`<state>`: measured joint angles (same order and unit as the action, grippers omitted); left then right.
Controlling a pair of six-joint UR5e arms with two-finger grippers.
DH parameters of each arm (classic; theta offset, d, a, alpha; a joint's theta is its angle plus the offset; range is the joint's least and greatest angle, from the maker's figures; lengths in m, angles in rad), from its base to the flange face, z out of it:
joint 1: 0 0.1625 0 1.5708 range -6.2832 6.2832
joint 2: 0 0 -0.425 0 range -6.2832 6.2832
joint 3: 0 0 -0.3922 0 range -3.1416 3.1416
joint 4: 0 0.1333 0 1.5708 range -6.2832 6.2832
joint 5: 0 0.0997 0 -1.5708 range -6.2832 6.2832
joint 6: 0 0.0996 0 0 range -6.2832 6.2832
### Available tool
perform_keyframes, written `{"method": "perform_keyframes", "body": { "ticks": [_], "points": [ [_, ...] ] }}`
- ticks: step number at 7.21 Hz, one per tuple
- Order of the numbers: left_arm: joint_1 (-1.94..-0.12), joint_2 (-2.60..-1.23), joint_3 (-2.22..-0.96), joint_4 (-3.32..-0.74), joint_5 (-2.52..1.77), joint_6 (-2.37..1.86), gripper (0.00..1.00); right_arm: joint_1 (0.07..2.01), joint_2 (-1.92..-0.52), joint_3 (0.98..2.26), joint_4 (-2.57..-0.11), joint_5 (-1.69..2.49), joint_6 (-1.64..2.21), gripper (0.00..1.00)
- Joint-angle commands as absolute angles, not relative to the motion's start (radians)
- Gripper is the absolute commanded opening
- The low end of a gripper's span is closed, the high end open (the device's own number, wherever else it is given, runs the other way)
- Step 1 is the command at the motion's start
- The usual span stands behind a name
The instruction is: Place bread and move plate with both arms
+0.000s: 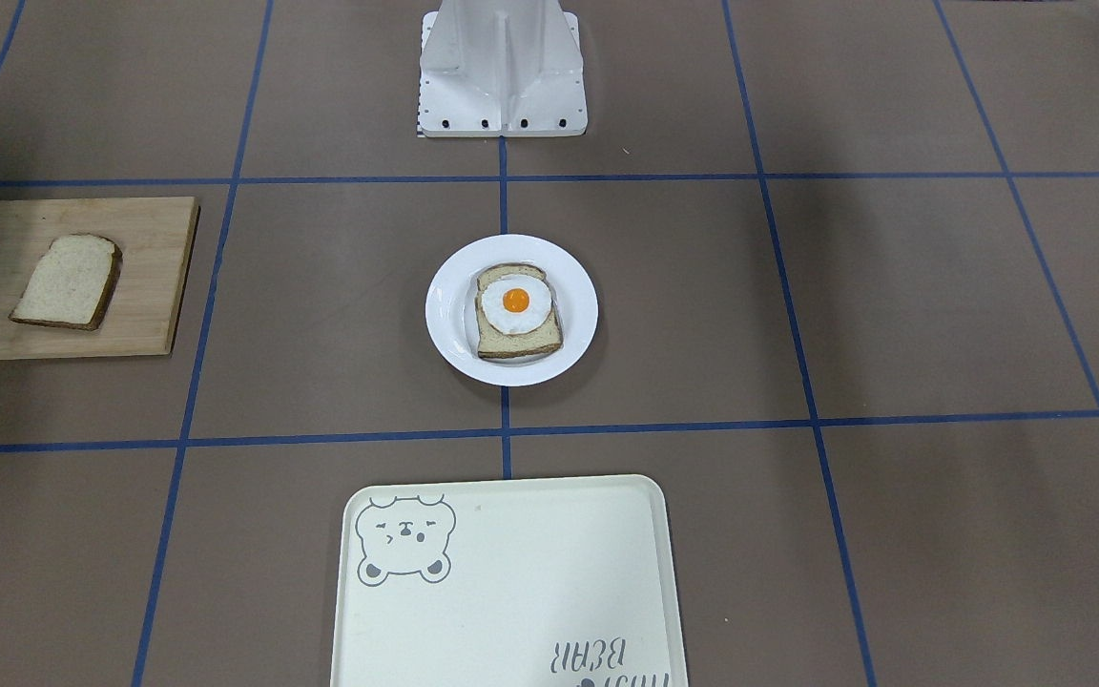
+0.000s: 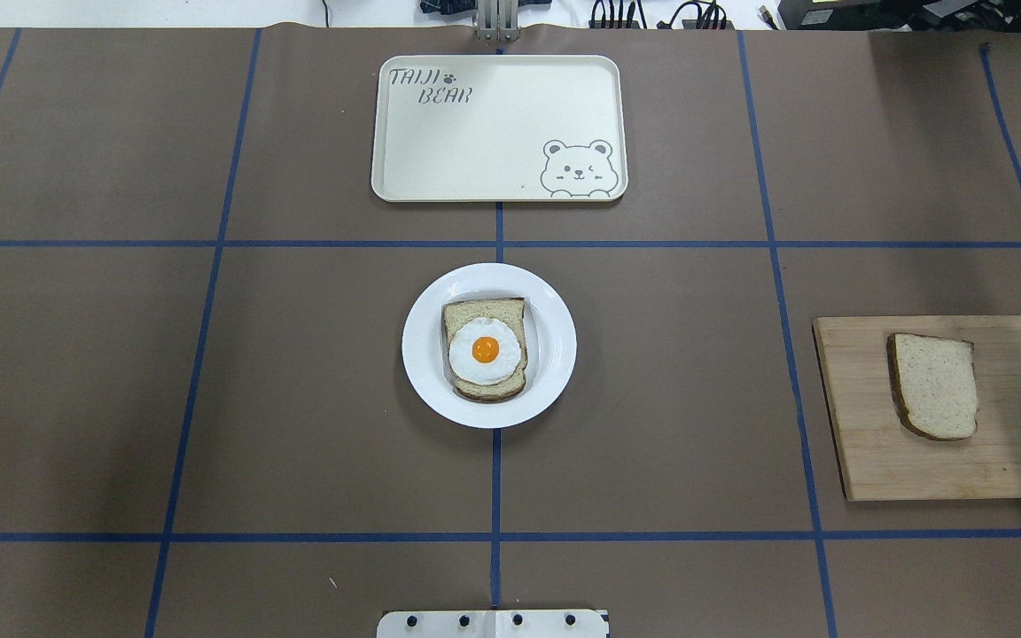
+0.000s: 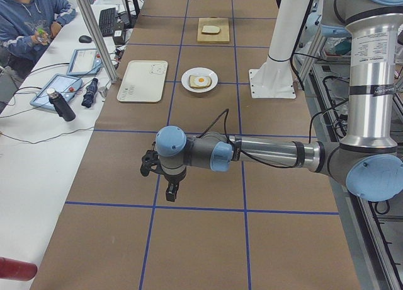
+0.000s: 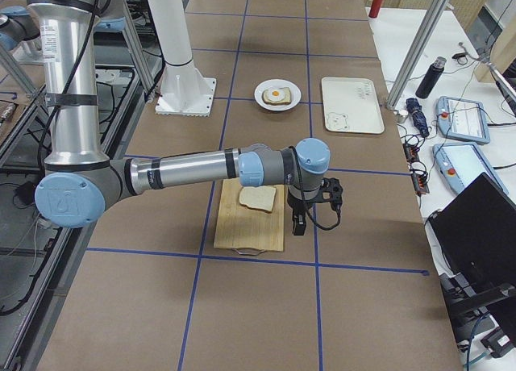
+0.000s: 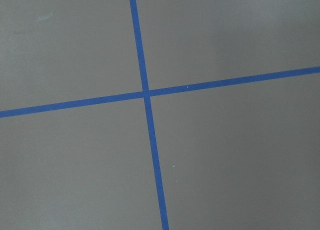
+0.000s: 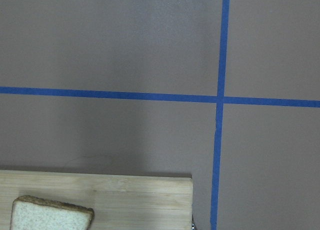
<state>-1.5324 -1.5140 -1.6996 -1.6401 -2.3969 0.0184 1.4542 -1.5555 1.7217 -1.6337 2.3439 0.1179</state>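
The left pincer (image 3: 170, 194) showed only in the side view from the robot's left, small and dark against the brown desk (image 2: 298, 399). It hung from the near left arm (image 3: 271, 154), which stretched level above the desk well apart from all the food, and its fingers seemed to point downward. How wide its jaws stood I cannot tell, and nothing could be seen between them. Its wrist camera looked at bare desk and a crossing of blue tape lines (image 5: 146, 93). The right pincer (image 4: 295, 228) likewise showed only in the side view from the robot's right, where it hung from the outstretched right arm (image 4: 185, 169) just beside the edge of the wooden board (image 2: 1007, 461) that lay farther from the robot. Its opening cannot be told either, and it appeared to touch neither board nor slice. The bread (image 2: 936, 385) lay flat on that board on the robot's right, bare on top and clear of the pincer. The plate (image 2: 417, 372) sat in the middle of the desk on a tape line and carried the egg-topped slice (image 2: 486, 350). Beyond it, apart from the plate, lay the cream tray (image 2: 493, 133) with a bear drawing in one corner.
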Motion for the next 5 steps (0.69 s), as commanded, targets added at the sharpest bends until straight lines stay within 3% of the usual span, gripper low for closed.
{"method": "perform_keyframes", "body": {
  "ticks": [1, 5],
  "points": [
    [-1.532, -1.502, -1.707, -1.644, -2.401, 0.018, 0.98, 1.454, -1.555, 1.723, -1.632, 2.344, 0.118, 1.0],
    [-1.531, -1.499, -1.72, -1.643, -2.395, 0.018, 0.98, 1.453, -1.552, 1.729, -1.631, 2.347, 0.115, 1.0]
  ]
}}
